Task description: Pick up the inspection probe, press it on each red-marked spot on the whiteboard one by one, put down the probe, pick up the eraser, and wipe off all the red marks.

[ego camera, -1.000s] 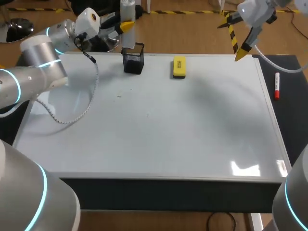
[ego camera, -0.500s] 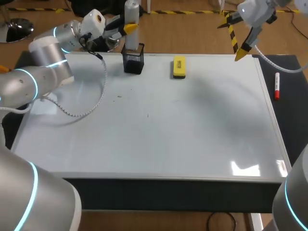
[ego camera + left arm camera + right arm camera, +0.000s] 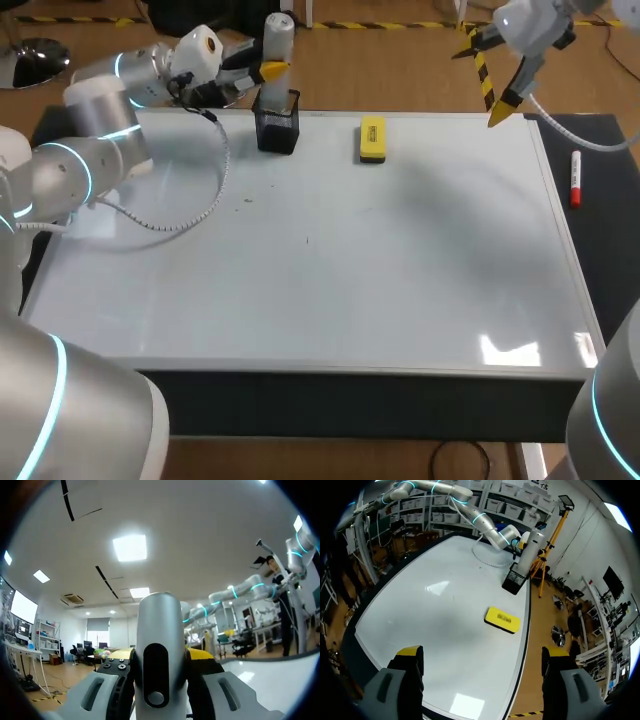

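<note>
My left gripper (image 3: 262,70) is shut on the white cylindrical probe (image 3: 277,28), which it holds with its lower end in the mouth of the black mesh holder (image 3: 277,128) at the whiteboard's (image 3: 400,260) far edge. In the left wrist view the probe (image 3: 160,645) fills the space between the fingers (image 3: 200,656). The yellow eraser (image 3: 372,139) lies flat on the board to the right of the holder. My right gripper (image 3: 492,85) hangs open above the far right corner. In its wrist view the right gripper (image 3: 482,652) looks down on the eraser (image 3: 502,619) and the holder (image 3: 515,580). No red marks show on the board.
A red marker (image 3: 575,180) lies on the dark strip beyond the board's right edge. My left arm's white coiled cable (image 3: 195,205) droops over the board's left part. A few tiny dark specks (image 3: 248,201) dot the board.
My left gripper has lowered the probe a little and slightly to the right, into the holder's mouth. The right arm has not moved.
</note>
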`<state>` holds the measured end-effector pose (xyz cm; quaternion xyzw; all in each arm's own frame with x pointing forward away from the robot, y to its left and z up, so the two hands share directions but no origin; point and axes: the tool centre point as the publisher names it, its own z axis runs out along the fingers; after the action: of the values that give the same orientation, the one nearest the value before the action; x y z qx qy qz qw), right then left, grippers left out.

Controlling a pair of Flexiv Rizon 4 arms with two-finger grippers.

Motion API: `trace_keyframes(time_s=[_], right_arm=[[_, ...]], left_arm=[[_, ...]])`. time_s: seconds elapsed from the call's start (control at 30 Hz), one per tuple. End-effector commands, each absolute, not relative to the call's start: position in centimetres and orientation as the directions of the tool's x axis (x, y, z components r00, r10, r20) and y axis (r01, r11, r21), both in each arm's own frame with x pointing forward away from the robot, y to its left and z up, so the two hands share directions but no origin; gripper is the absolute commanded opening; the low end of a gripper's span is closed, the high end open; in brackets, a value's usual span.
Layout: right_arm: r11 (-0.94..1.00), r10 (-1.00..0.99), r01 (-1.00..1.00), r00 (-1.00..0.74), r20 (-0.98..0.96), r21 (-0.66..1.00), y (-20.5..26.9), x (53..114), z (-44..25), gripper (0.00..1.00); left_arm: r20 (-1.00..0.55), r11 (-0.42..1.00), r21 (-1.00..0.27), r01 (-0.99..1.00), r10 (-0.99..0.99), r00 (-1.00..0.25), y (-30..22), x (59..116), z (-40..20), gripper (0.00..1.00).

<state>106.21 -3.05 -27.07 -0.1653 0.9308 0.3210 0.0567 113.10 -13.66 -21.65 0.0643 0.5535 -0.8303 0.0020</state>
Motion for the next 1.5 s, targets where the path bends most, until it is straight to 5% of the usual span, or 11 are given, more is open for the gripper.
trace_keyframes(time_s=[0.03, 1.5], right_arm=[[0.741, -0.274, -0.345, -0.939, -0.21, 0.576, -3.1, 106.2, -27.0, 1.0], [0.741, -0.274, -0.345, -0.939, -0.21, 0.576, -3.1, 106.2, -27.0, 1.0]], left_arm=[[-0.14, -0.373, -0.924, 0.081, 0.134, -0.981, -13.7, 113.7, -21.6, 0.0], [-0.024, -0.319, -0.948, -0.014, 0.114, -0.993, -14.4, 114.2, -27.1, 0.0]])
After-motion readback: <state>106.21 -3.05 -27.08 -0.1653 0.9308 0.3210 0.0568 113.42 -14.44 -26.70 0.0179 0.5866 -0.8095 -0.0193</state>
